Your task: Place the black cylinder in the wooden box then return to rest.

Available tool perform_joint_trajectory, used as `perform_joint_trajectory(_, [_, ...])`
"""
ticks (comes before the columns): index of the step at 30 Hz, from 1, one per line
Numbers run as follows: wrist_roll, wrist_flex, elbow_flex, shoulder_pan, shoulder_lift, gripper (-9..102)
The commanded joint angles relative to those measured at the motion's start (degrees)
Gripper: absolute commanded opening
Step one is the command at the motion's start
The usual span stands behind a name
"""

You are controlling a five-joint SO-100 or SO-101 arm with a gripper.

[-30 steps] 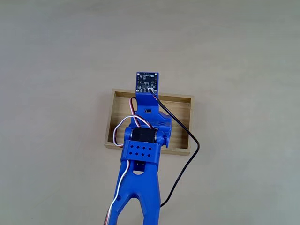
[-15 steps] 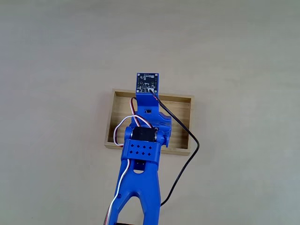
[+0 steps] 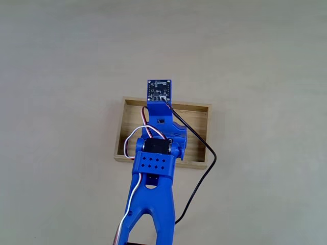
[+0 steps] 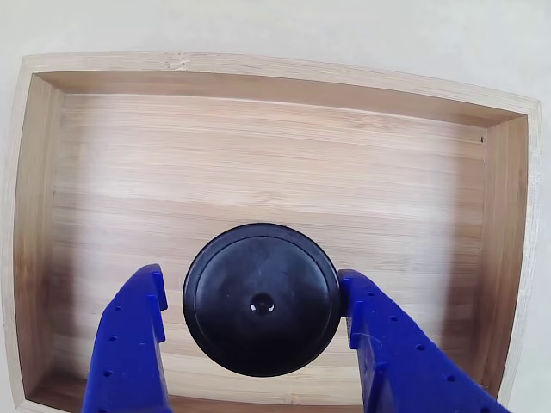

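In the fixed view the blue arm rises from the bottom edge of the frame, slightly left of centre, and reaches up over the wooden box, which lies near the middle of the frame on the pale worktop. The arm covers most of the box's floor; the box's left wall, right wall and part of its upper wall show on either side. A small circuit board sits at the arm's upper end, just above the box's upper wall. A black cable runs from the board down across the right part of the box, over its right wall and onto the worktop toward the lower centre. Red and white wires loop at the arm's left side.

In the other view the wooden box spans nearly the whole frame, its striped plank floor running left to right and its low walls visible at the top, left and right. The black cylinder sits in the lower centre of the frame, over the box floor, its round top and small central dimple facing the camera. The end effector has one blue finger at the cylinder's left and one at its right. The right finger touches the cylinder's edge; the left one stands just beside it with a thin gap showing, so the fingers are slightly spread around the cylinder rather than pinching it. Whether the cylinder rests on the floor I cannot tell
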Motion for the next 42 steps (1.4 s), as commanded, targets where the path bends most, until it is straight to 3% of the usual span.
perform_joint_trajectory(1, [0.9,-1.8,-6.6,0.9,-3.2,30])
perform_joint_trajectory(21, [6.9,-1.5,2.8,0.9,-18.5,31])
perform_joint_trajectory(31, [2.1,-3.4,13.8,-1.8,-31.9,30])
perform_joint_trajectory(42, [-1.8,-3.4,32.4,-1.1,-55.6,22])
